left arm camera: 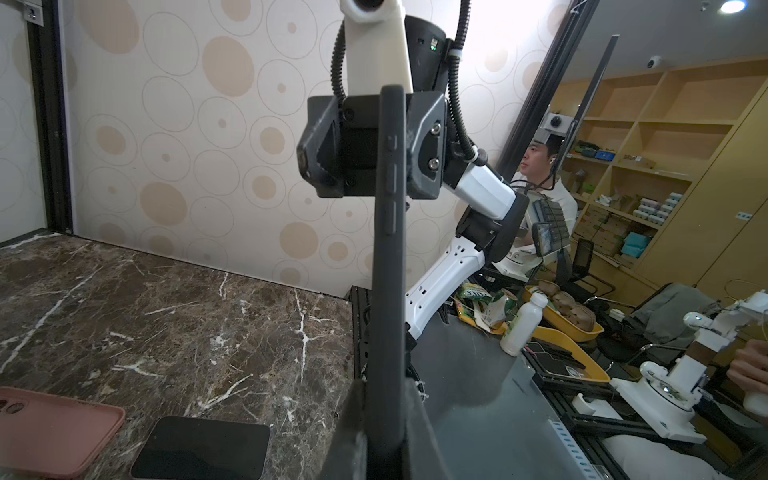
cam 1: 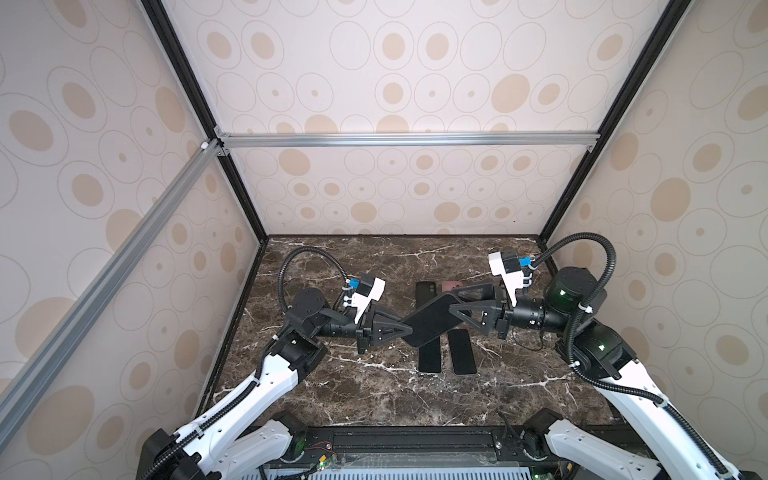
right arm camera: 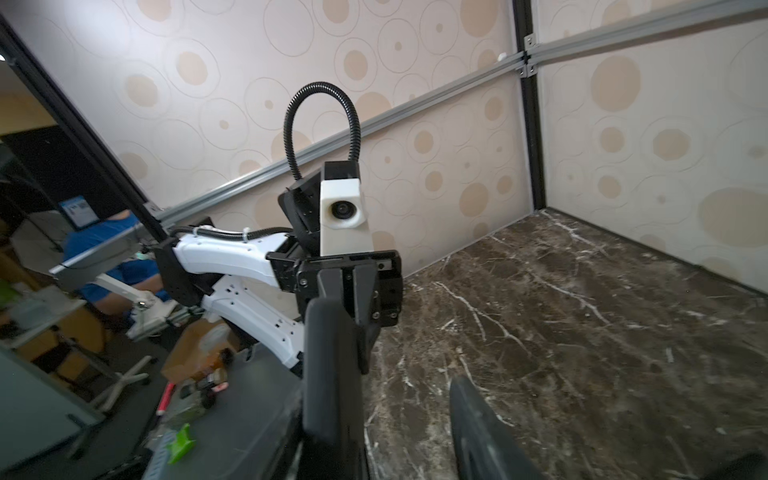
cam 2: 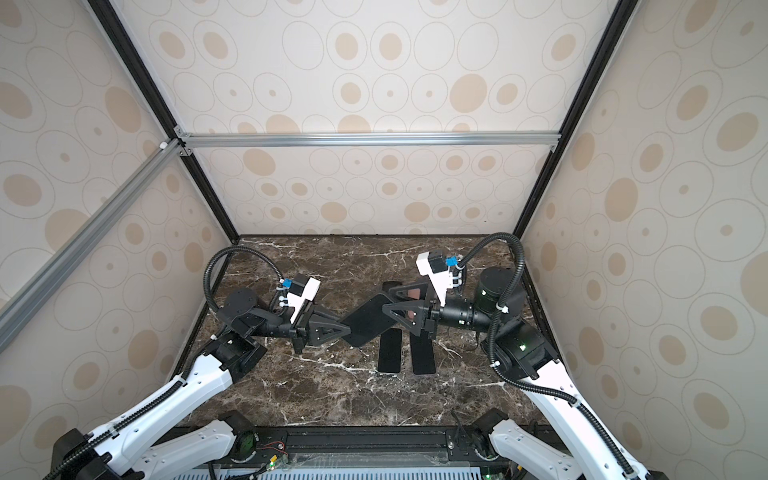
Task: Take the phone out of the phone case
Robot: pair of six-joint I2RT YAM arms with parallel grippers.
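Observation:
A black phone in its dark grey phone case [cam 1: 432, 320] [cam 2: 370, 322] hangs tilted above the table's middle in both top views. My left gripper [cam 1: 409, 330] [cam 2: 349, 330] is shut on its near-left end. In the left wrist view the case's edge with moulded side buttons [left arm camera: 388, 249] runs up from between my left gripper's [left arm camera: 384, 436] jaws. My right gripper [cam 1: 453, 302] [cam 2: 388, 300] stands open around the far-right end. In the right wrist view the case edge [right arm camera: 332, 374] lies by one jaw, and the other finger [right arm camera: 478, 424] stands well clear.
Two bare black phones [cam 1: 429, 357] [cam 1: 461, 351] lie flat on the marble table [cam 1: 374, 395] under the held one. A black case [cam 1: 426, 291] and a pink case [cam 1: 451, 286] lie behind. Patterned walls enclose three sides.

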